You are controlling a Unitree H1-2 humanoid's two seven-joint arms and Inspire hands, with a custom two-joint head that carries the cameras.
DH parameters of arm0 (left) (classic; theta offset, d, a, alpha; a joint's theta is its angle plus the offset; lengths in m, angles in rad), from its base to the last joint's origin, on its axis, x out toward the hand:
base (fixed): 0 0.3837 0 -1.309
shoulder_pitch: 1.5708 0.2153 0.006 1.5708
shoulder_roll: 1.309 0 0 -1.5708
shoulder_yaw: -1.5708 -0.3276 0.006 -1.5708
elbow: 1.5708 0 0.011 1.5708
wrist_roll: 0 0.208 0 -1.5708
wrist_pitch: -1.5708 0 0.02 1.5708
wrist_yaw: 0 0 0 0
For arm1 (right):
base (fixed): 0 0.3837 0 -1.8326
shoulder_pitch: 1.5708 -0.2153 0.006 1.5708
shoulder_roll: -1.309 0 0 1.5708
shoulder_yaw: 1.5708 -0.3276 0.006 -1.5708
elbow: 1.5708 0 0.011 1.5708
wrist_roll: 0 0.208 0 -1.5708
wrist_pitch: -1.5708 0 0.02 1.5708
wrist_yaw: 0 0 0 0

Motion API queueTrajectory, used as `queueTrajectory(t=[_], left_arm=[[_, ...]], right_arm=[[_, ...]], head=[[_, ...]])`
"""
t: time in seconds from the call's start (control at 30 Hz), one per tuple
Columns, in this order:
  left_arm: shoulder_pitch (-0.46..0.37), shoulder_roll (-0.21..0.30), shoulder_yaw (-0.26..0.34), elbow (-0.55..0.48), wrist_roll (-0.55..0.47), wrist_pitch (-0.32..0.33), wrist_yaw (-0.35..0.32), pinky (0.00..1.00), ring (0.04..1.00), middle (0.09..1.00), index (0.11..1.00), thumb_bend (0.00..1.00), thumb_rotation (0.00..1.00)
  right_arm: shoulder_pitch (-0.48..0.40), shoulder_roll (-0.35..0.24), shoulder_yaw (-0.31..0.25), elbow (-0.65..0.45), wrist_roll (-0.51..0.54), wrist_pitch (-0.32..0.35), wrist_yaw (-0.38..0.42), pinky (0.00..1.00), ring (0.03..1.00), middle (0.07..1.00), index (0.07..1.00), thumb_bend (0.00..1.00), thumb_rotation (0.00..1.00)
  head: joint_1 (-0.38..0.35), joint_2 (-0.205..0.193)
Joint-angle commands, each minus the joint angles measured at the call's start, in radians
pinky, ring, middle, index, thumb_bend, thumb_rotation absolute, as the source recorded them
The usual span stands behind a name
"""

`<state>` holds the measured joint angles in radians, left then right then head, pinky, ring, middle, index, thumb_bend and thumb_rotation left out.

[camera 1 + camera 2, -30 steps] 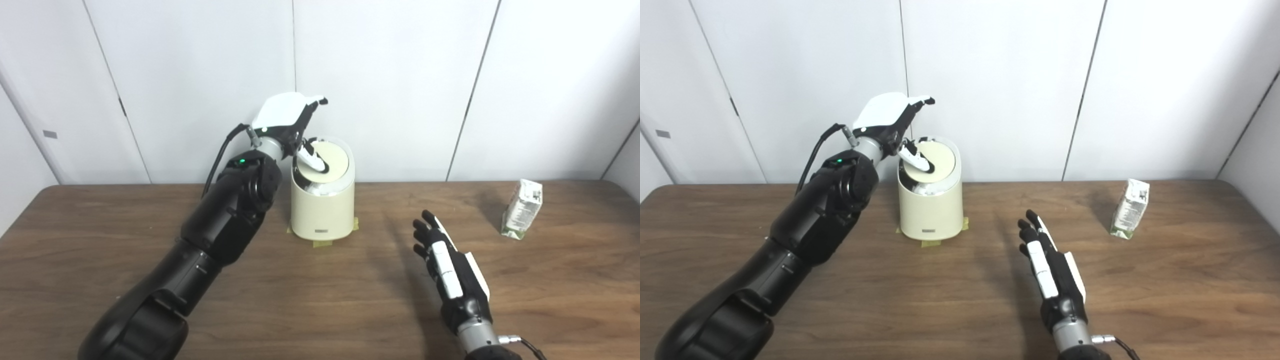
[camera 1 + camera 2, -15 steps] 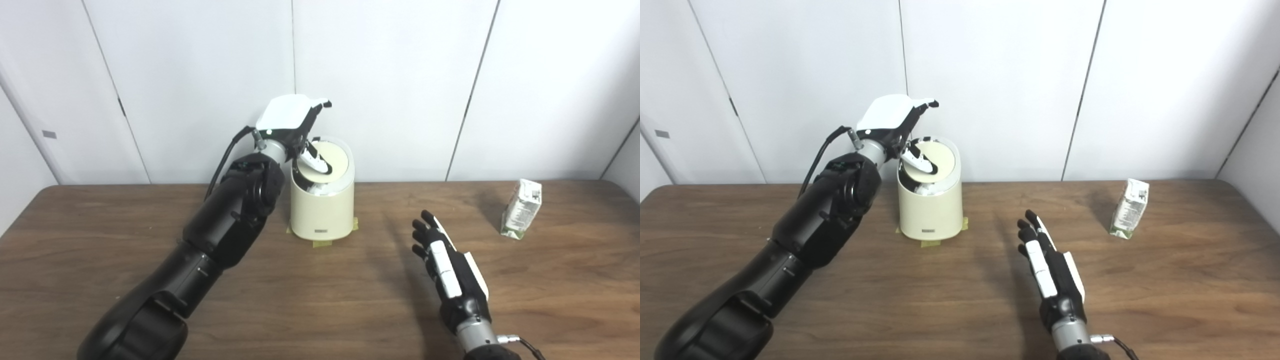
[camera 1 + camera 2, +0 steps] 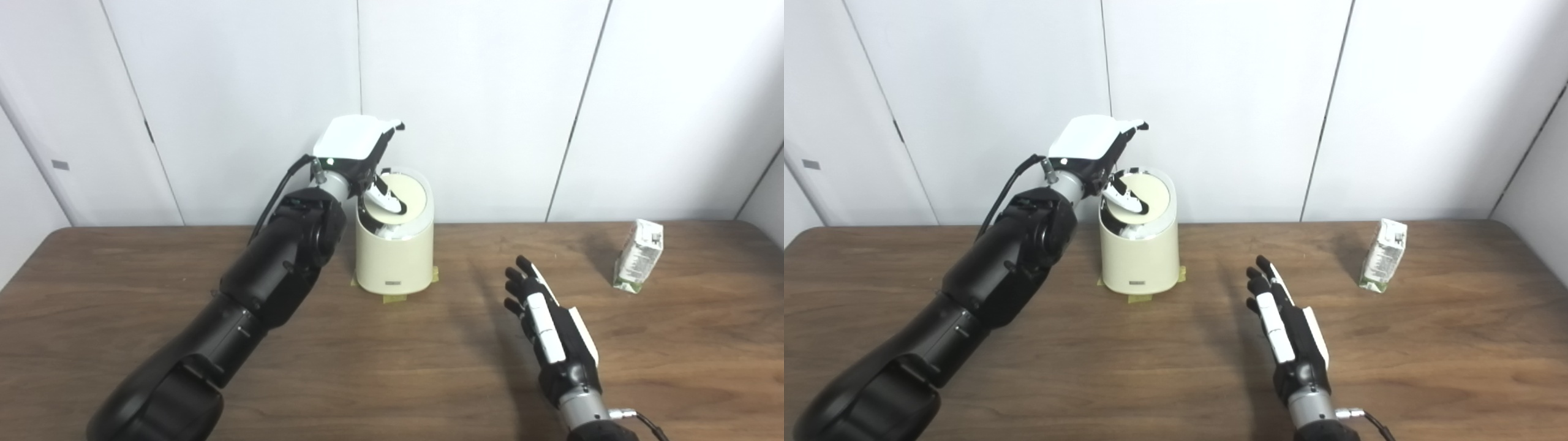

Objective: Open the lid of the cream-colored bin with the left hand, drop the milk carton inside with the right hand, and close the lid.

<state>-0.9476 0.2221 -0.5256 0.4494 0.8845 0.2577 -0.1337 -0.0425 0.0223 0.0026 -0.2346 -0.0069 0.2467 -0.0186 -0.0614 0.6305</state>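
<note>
The lid (image 3: 395, 197) of the cream bin (image 3: 395, 257) is touched by a finger of the spread left hand (image 3: 358, 150). The milk carton (image 3: 639, 255) is left untouched on the tabletop (image 3: 392, 367), well apart from the spread, empty right hand (image 3: 551, 327).

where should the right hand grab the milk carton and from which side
Probably around the middle of the milk carton, across its narrower faces. It stands upright but leaning a little on the table, far right, with bare wood all around. The right robot hand is open and sits nearer the robot and to the carton's left, so coming from that side looks most direct.
</note>
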Motion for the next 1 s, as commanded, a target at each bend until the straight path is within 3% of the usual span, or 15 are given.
queueTrajectory(t=[0.0, 0.3, 0.47, 0.67, 0.97], left_arm=[[-0.031, 0.021, -0.012, -0.002, 0.030, 0.000, -0.022, 0.83, 0.889, 0.891, 0.911, 0.99, 0.00], [-0.030, 0.021, 0.011, -0.035, 0.011, 0.000, -0.052, 0.82, 0.880, 0.890, 0.906, 0.98, 0.01], [-0.035, 0.010, 0.103, -0.076, -0.096, 0.011, -0.081, 0.78, 0.870, 0.889, 0.889, 0.94, 0.03], [-0.031, -0.018, 0.270, -0.161, -0.294, 0.095, -0.150, 0.75, 0.861, 0.889, 0.880, 0.76, 0.23], [0.073, 0.009, 0.362, -0.308, -0.382, 0.085, -0.107, 0.66, 0.788, 0.848, 0.865, 0.60, 0.54]], right_arm=[[-0.035, 0.007, 0.000, -0.041, 0.001, -0.013, -0.004, 0.90, 0.925, 0.917, 0.941, 0.60, 0.90], [-0.034, 0.002, -0.001, -0.051, -0.002, -0.006, -0.004, 0.89, 0.922, 0.916, 0.942, 0.60, 0.90], [-0.036, 0.003, -0.001, -0.048, -0.004, -0.006, -0.005, 0.89, 0.923, 0.918, 0.941, 0.60, 0.90], [-0.034, 0.004, -0.002, -0.047, 0.002, -0.005, -0.005, 0.90, 0.927, 0.920, 0.941, 0.60, 0.90], [-0.036, 0.002, 0.000, -0.057, -0.005, 0.001, -0.013, 0.89, 0.922, 0.914, 0.941, 0.58, 0.91]], head=[[0.000, 0.001], [0.001, 0.002], [-0.001, 0.000], [-0.002, -0.002], [-0.006, -0.002]])
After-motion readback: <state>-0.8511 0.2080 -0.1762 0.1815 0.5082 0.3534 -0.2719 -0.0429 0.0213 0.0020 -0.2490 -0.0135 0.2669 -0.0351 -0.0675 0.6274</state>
